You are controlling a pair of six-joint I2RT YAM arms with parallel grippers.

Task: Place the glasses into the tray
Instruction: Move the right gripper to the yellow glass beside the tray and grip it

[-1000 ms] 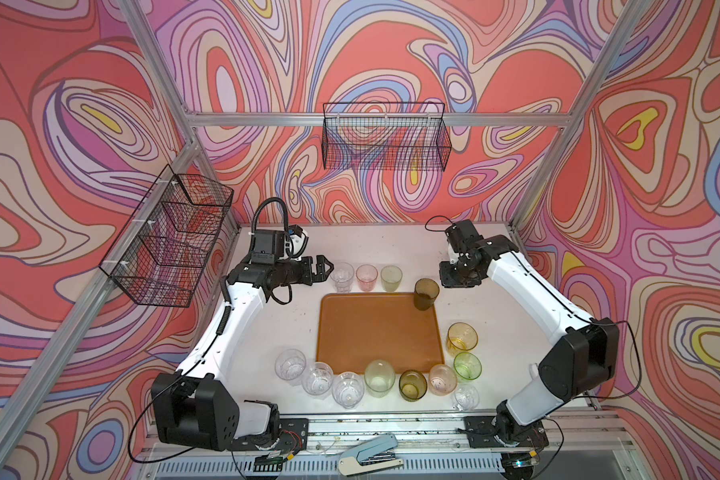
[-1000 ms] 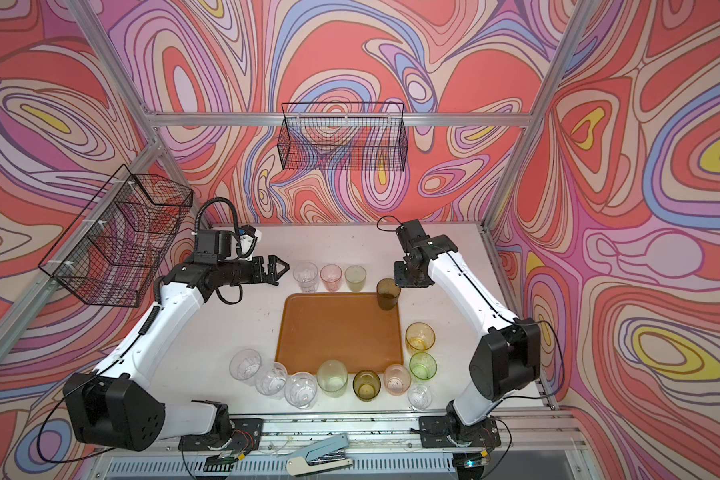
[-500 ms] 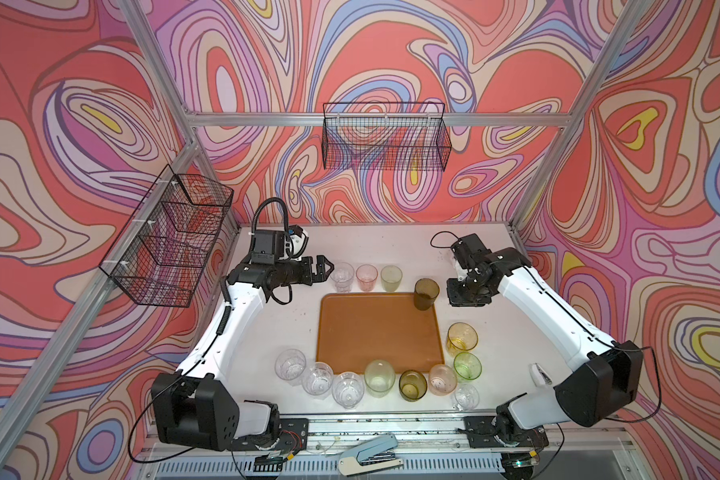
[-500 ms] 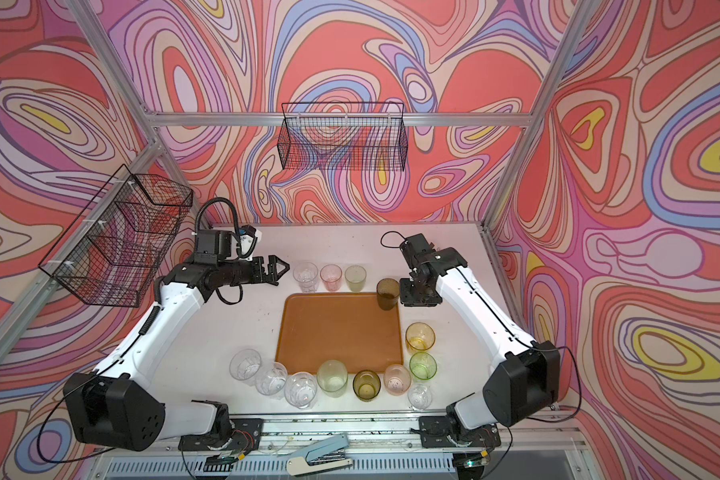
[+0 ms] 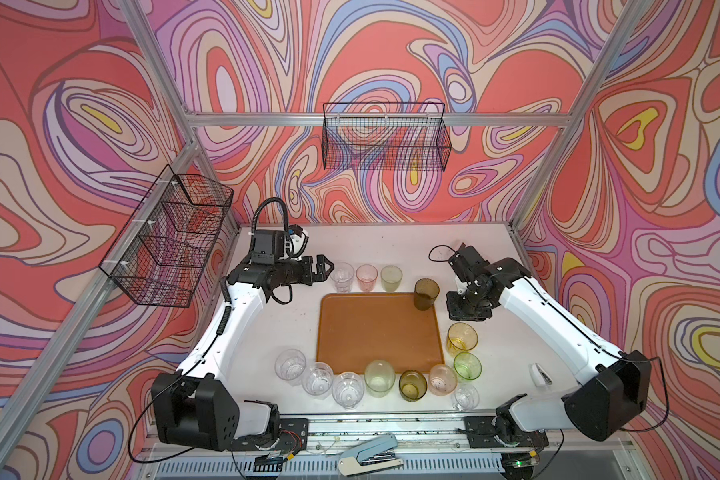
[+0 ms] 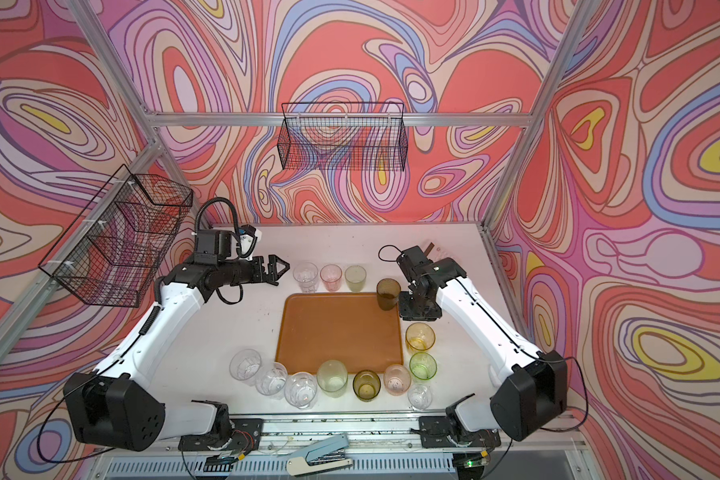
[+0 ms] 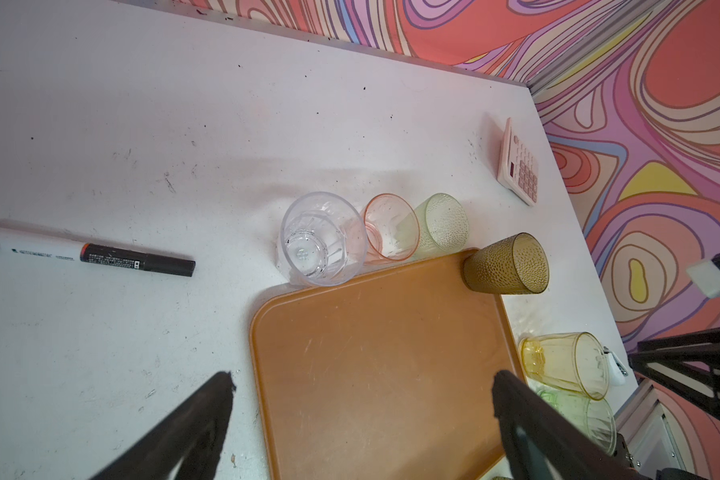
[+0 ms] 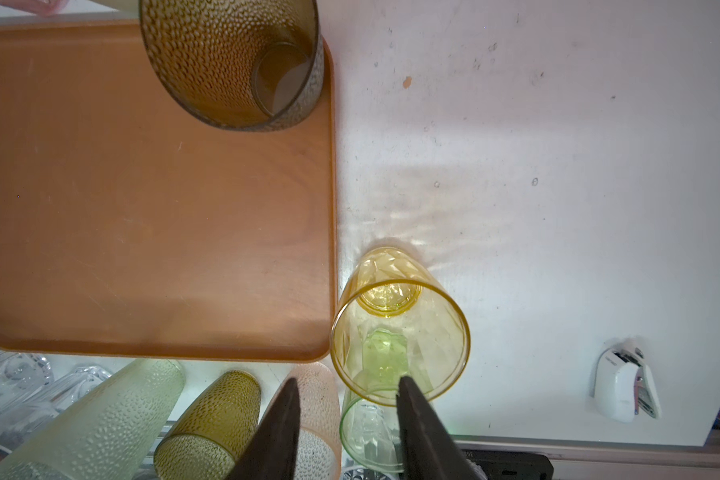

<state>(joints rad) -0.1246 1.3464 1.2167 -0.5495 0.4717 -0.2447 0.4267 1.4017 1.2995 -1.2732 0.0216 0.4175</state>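
Tabletop workspace, seen in both top views. The orange-brown tray (image 5: 375,332) (image 6: 337,332) lies flat at the middle of the white table (image 5: 267,332). An olive-brown glass (image 5: 426,293) (image 6: 388,294) (image 8: 233,62) stands upright in the tray's far right corner and is the only glass inside it. Just beyond the far rim, on the table, three stand in a row: a clear glass (image 5: 341,277) (image 7: 323,239), a pink glass (image 5: 366,277) and a pale green glass (image 5: 391,278). Beside the right rim stand an amber-yellow glass (image 5: 462,338) (image 8: 400,332) and, nearer the front, a bright green glass (image 5: 467,365). A curved front row (image 5: 380,377) of seven more glasses follows the near rim. The left gripper (image 5: 327,268) (image 6: 281,269) (image 7: 362,377) is held to the left of the clear glass, apart from it, its jaws spread wide and empty. The right gripper (image 5: 466,311) (image 8: 348,381) points down to the right of the olive-brown glass, just beyond the amber-yellow glass. In the right wrist view its fingers (image 8: 279,428) stand partly apart with nothing clamped between them. A marker (image 7: 84,251) and a pink calculator (image 7: 518,164) lie on the table, and a stapler (image 5: 371,455) rests at the front edge.
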